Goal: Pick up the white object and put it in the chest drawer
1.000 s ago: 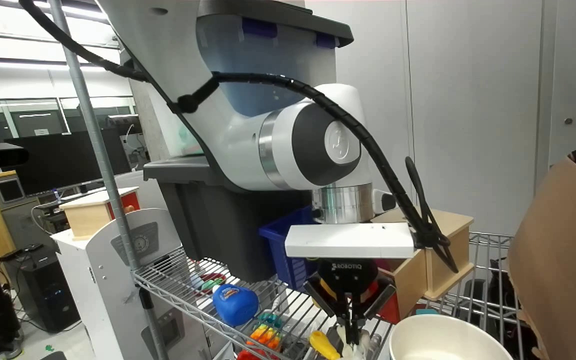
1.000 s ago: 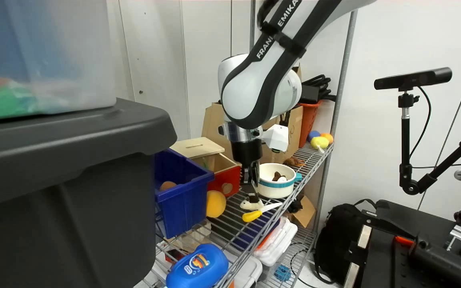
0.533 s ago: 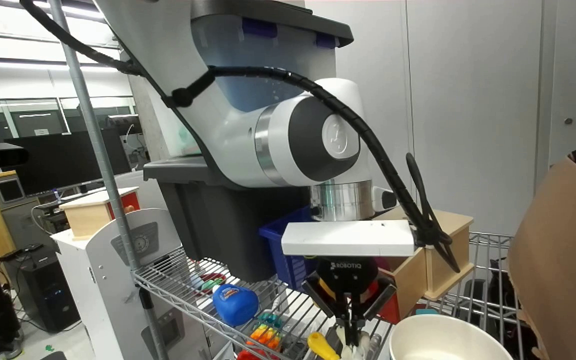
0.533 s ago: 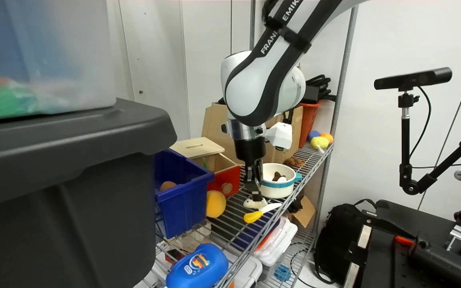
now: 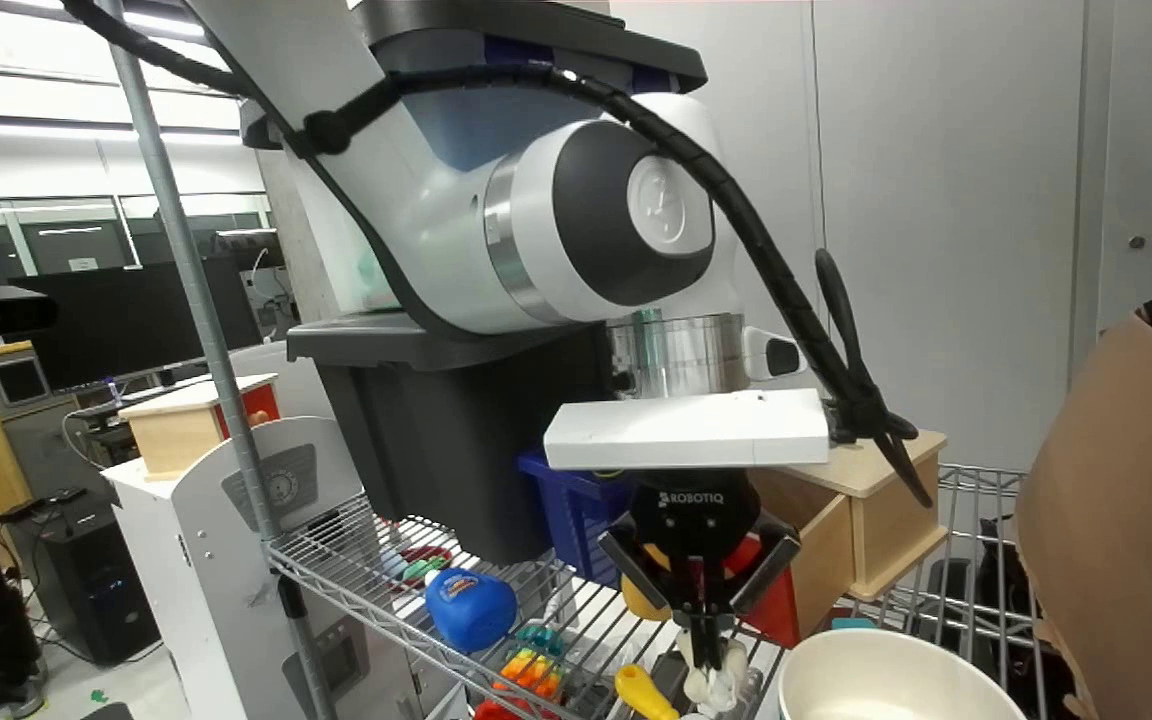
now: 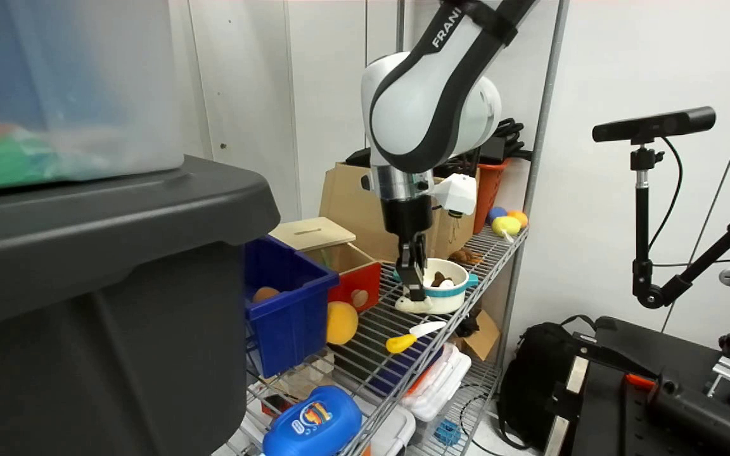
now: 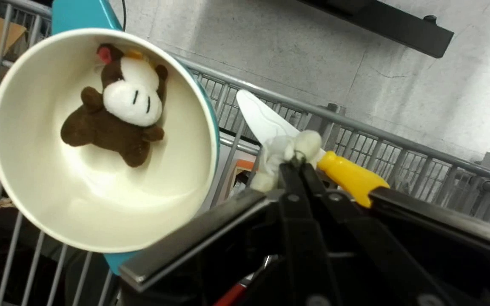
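My gripper (image 6: 414, 295) is shut on the white object (image 6: 407, 305), a small pale plush. It hangs above the wire shelf. In the wrist view the plush (image 7: 272, 157) pokes out on both sides of the fingertips (image 7: 288, 172), which pinch its middle. The chest drawer (image 6: 312, 233) is a light-wood box standing behind the gripper. Its drawer is pulled out, showing a red front (image 6: 368, 285) with a round wooden knob. In an exterior view the gripper (image 5: 706, 655) partly covers that drawer, whose wooden side (image 5: 824, 550) shows.
A cream pot (image 7: 36, 204) holding a brown plush stands close beside the gripper. A yellow-handled knife (image 6: 401, 343) lies on the shelf under it. Beside the drawer are a blue bin (image 6: 295, 329) and a yellow ball (image 6: 342, 323). A large dark tub (image 5: 456, 470) stands further along.
The gripper has risen and carried the plush up off the shelf, away from the knife. The jaws stay shut; the drawer, pot and bin have not moved.
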